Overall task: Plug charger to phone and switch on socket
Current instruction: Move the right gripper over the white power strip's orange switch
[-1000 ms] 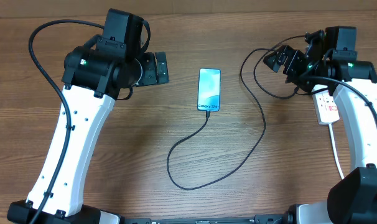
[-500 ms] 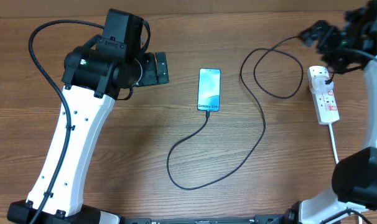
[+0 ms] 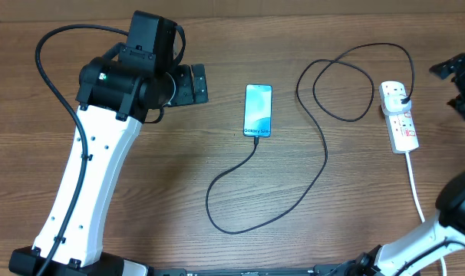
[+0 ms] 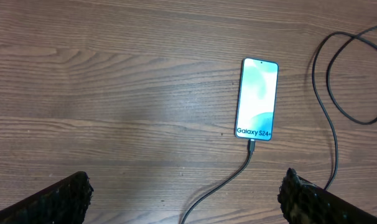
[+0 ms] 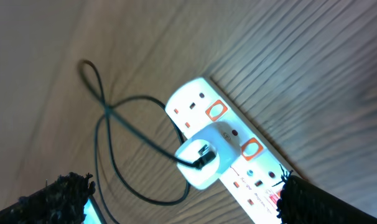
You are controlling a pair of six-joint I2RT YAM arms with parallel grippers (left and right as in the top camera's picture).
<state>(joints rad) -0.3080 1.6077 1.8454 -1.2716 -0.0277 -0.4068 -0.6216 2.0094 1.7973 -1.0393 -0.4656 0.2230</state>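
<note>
Cable (image 3: 326, 157) sitting in phone (image 3: 258, 110) and socket (image 3: 399, 119) | switch (image 5: 251, 149) seemingly waiting unpressed | left claw (image 4: 185, 199), right claw (image 5: 182, 202) gaping, empty

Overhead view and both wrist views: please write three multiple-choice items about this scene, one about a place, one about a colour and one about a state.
1. Where does the socket lie?
A. to the left of the phone
B. to the right of the phone
C. under the phone

2. What colour is the charger cable?
A. white
B. red
C. black

3. The cable's tip is:
A. in the phone's short edge
B. lying apart from the phone
C. held by a gripper

Answers:
B, the overhead view shows the socket far to that side.
C, the cable is black in every view.
A, the left wrist view shows the tip in the edge by the "Galaxy" text.
</note>
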